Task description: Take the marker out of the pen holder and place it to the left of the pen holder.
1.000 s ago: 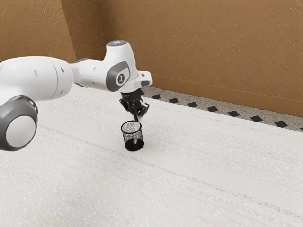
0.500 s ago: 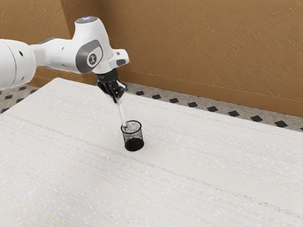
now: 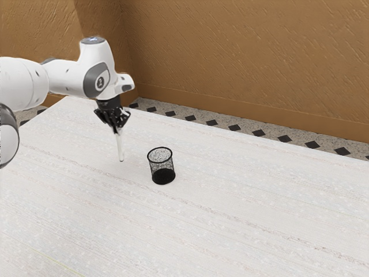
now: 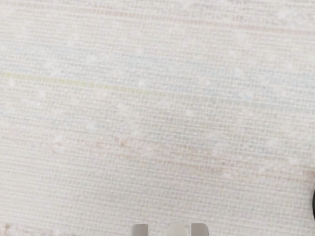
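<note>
1. Exterior view: marker [image 3: 120,148] is directly below the pincer [image 3: 118,130], its upper end between the fingers, the rest projecting down toward the tabletop [image 3: 230,213].
2. Pincer state: open around the marker. Wrist view has two grey fingertips [image 4: 141,230] with the marker's pale, rounded form between them.
3. Marker, appearance: slender, straight, whitish-grey; lower end slightly darker. Attitude near upright — slight tilt, lower end leaning to the exterior view's right.
4. Marker, location: out of the pen holder [image 3: 164,175], near it, on its exterior view's left side. Contact between lower end and tabletop: cannot tell.
5. Pen holder: black mesh cup, dark rim and base, upright on the tabletop. Wrist view catches a sliver of black curve beside the pincer.
</note>
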Tool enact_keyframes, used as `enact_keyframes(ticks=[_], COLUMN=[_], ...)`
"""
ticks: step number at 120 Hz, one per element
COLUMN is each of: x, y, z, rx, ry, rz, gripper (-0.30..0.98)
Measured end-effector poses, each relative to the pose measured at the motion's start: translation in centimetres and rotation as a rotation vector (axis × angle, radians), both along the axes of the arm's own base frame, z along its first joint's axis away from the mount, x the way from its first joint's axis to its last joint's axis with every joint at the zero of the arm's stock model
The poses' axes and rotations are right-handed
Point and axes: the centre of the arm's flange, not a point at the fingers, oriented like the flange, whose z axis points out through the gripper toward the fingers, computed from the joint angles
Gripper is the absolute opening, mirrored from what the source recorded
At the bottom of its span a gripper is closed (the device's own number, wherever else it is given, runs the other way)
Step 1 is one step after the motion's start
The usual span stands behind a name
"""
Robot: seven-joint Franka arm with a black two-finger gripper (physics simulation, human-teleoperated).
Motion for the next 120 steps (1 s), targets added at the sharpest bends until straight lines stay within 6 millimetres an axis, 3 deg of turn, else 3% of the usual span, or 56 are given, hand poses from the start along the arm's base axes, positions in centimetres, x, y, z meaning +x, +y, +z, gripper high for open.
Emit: enact_keyframes(ticks=[38,60,64,71,76,83,90,100,112,120], x=[0.4,0.1,-0.2,-3.4,-5.5,-8.1,-11.0,-13.6,-15.0,-15.6], y=[0.0,-0.7,-1.2,-2.5,-4.1,-6.3,-7.9,-8.5,-6.0,-5.6], z=[-2.6,0.1,1.7,6.4,11.4,20.0,25.2,27.5,27.5,27.3], rx=[-0.011,-0.035,-0.035,-0.048,-0.055,-0.055,-0.046,-0.013,0.011,0.017], ry=[0.022,-0.020,-0.038,-0.079,-0.134,-0.204,-0.220,-0.174,-0.100,-0.064], rz=[0.012,-0.001,-0.011,-0.028,-0.055,-0.100,-0.141,-0.167,-0.128,-0.121], gripper=[-0.08,0.31,0.36,0.44,0.48,0.53,0.57,0.61,0.64,0.65])
